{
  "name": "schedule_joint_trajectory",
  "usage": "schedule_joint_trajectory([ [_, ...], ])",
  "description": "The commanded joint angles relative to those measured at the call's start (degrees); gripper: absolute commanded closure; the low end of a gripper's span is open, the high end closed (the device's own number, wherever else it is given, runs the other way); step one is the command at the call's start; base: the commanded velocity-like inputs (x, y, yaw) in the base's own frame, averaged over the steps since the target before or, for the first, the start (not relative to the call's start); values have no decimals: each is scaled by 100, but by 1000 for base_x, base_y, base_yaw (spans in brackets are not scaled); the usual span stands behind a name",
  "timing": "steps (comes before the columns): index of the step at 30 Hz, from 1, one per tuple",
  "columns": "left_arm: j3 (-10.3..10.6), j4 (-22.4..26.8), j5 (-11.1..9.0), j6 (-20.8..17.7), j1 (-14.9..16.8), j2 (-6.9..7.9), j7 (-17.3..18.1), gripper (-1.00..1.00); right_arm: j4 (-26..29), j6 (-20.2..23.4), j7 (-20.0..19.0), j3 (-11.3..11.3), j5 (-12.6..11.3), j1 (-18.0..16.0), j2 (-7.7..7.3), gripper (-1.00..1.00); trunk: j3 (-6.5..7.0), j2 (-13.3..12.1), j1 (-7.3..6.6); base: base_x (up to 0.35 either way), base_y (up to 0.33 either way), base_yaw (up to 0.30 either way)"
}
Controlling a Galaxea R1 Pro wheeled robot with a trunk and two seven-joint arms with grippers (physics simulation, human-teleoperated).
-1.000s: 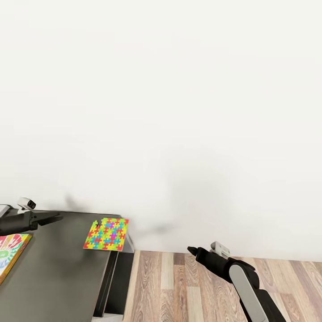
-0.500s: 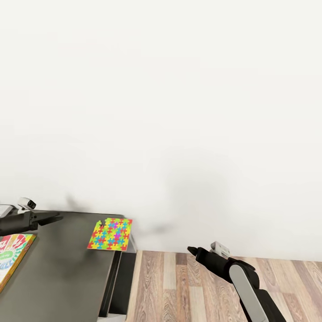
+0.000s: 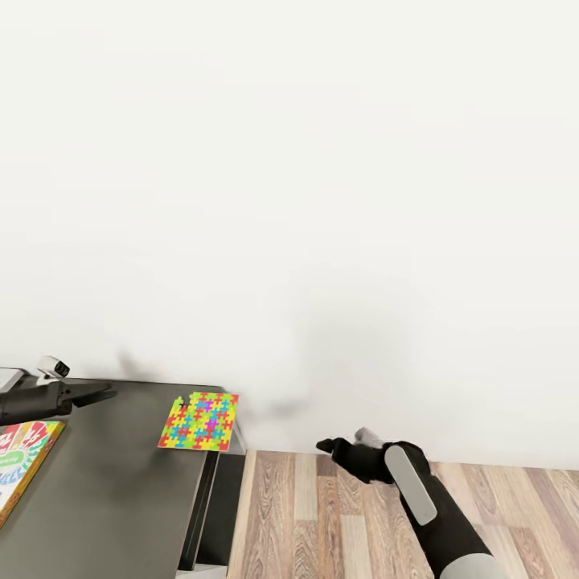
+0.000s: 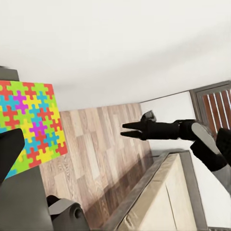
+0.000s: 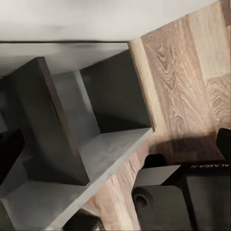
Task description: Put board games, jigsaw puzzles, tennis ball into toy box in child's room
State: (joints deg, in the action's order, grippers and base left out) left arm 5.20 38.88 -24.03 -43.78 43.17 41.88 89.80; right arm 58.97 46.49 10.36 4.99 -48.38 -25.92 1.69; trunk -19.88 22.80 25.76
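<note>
Head view: we see a dark-grey worktop (image 3: pixel 104 490) at lower left, against a white wall (image 3: pixel 322 201). A puzzle (image 3: pixel 199 421) lies flat at the worktop's far right corner, its right edge at the worktop's edge. A colourful game box (image 3: pixel 20 462) lies at the worktop's left, cut off by the frame. The left gripper (image 3: pixel 103 393) hovers over the worktop's far edge, well apart from the puzzle; its fingers are wide open, holding nothing. The right gripper (image 3: pixel 326 445) hangs over the wood floor (image 3: pixel 338 523) beside the worktop, empty; we cannot tell its opening here.

Left wrist view: the puzzle (image 4: pixel 30 122) is close by; beyond it the right gripper (image 4: pixel 124 130) shows its fingers apart, empty.

Right wrist view: grey shelf compartments (image 5: pixel 86 139) under the worktop, and floor (image 5: pixel 192 72).
</note>
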Motion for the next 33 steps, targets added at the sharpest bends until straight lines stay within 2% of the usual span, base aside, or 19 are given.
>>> schedule_joint_trajectory([
  [1,37,-3,-26,-61,7,1,20,-100,-518,-4,-42,1,-59,-236,12,-100,-11,12,2,0,0,0],
  [2,37,-3,-25,-61,7,-10,20,-100,-925,-43,-145,0,-58,-412,13,-100,-11,12,2,0,0,0],
  [4,35,-3,-24,-61,7,-24,20,-100,-1281,-119,-339,2,-55,-572,10,-100,-11,12,2,0,0,0],
  [8,34,-3,-23,-60,7,-36,20,-100,-1574,-200,-768,9,-8,-714,0,-100,-11,12,2,0,0,0],
  [13,33,-3,-23,-58,7,-32,20,-100,-1645,-253,-907,4,8,-797,13,-100,-11,12,2,0,0,0],
  [19,33,-3,-23,-60,7,-48,20,-100,-1655,-548,-959,32,30,-816,37,-100,-11,12,2,0,0,0],
  [28,34,-3,-23,-60,7,-71,20,-100,-1643,-631,-1045,55,38,-811,98,-100,-11,12,2,0,0,2],
  [33,36,-3,-23,-58,7,-68,20,-100,-1643,-686,-1060,69,36,-809,124,-100,-11,12,2,0,0,188],
])
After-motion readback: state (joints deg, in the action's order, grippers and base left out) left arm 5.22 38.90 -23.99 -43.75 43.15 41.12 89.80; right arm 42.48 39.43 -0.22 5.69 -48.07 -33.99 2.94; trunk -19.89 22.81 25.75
